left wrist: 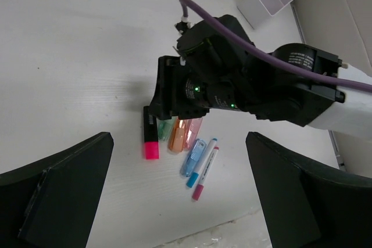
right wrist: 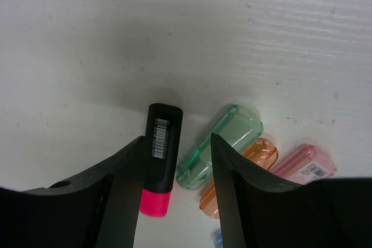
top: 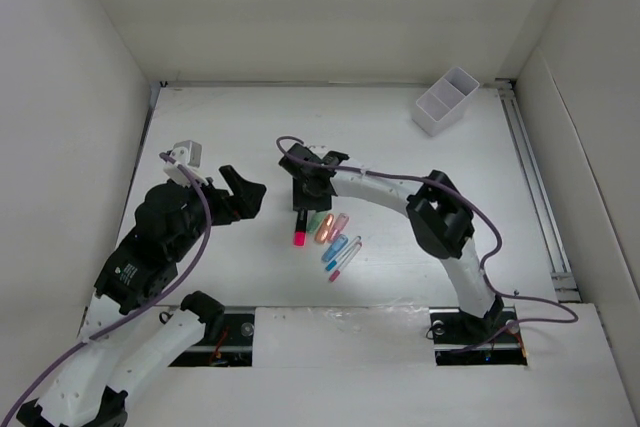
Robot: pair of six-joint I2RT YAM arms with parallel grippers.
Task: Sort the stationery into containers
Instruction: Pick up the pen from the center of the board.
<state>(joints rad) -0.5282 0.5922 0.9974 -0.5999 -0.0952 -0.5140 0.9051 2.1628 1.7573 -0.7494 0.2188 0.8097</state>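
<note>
The black marker with a pink cap (top: pixel 299 230) lies on the table beside short green (top: pixel 315 220), orange (top: pixel 325 229), pink (top: pixel 338 224) and blue (top: pixel 337 247) pieces and two thin white pens (top: pixel 346 260). My right gripper (right wrist: pixel 177 137) is open and low over them. The marker (right wrist: pixel 161 155) lies between its jaws by the left finger, and the green piece (right wrist: pixel 224 143) is partly under the right finger. My left gripper (top: pixel 252 197) is open and empty, to the left of the marker (left wrist: pixel 150 137). The white three-compartment box (top: pixel 446 100) stands at the far right.
The enclosure walls ring the table. A metal rail (top: pixel 535 182) runs along the right edge. The right arm (left wrist: pixel 279 82) and its purple cable (left wrist: pixel 244 33) reach across above the stationery.
</note>
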